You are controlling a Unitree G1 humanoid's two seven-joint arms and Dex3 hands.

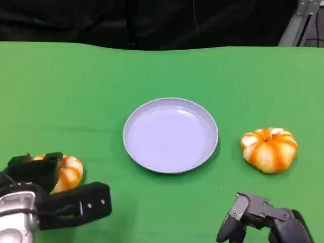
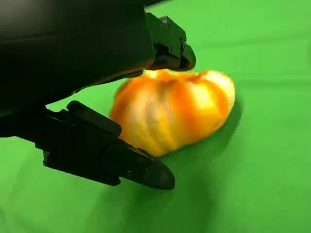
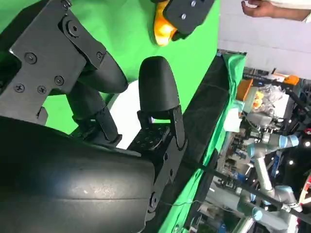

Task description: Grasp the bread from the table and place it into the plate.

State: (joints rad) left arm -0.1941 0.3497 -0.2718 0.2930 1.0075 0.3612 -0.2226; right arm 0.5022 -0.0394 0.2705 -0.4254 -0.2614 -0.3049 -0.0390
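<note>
The left hand [image 1: 48, 195] sits at the near left of the green table [image 1: 76, 91], its fingers [image 2: 104, 155] spread around an orange-and-white striped bread bun [image 2: 177, 109], one above and one beside it; whether they touch it I cannot tell. The right hand [image 1: 263, 220] is raised above the table at the near right, fingers apart, holding nothing. A second bun [image 1: 269, 149] lies right of the lavender plate [image 1: 170, 135], apart from it.
</note>
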